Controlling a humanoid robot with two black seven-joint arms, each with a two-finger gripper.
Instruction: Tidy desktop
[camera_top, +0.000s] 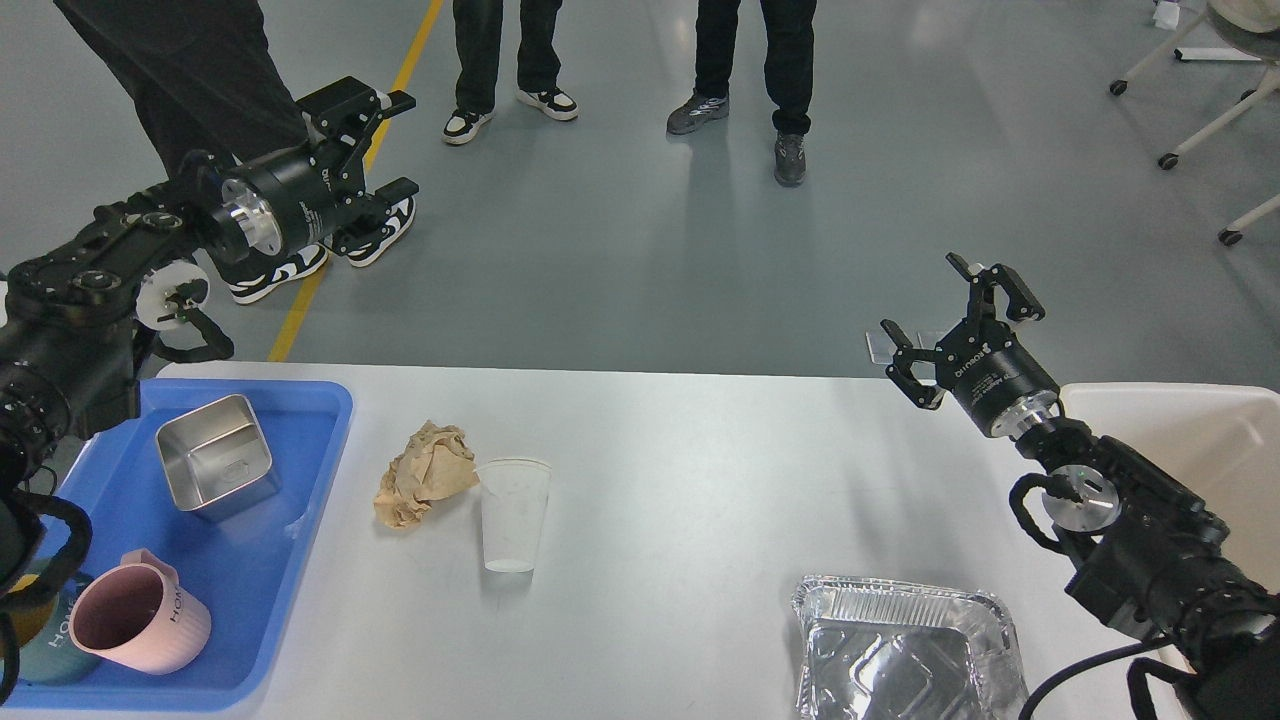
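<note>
Grey floor, bystanders beyond | desk (700, 480) fills my foreground | left pincer (385, 140) apart, raised past far-left corner | right pincer (955, 325) apart, above far edge | wad (425, 485) touching cup (513, 515) mid-desk, foil pan (905, 650) near edge: I judge these uncleared | tray (310, 480) holds tin (215, 465), mug (140, 620): sorted.

Grey floor (640, 250), yellow line (345, 190), wheeled chairs (1190, 90).

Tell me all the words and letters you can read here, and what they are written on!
"HOM": pale pink smooth ceramic mug in the shallow blue plastic tray; the rest is hidden.
Right pincer: white lettering on its black body, too blurred to read.
Left pincer: white lettering, too small to read.
</note>
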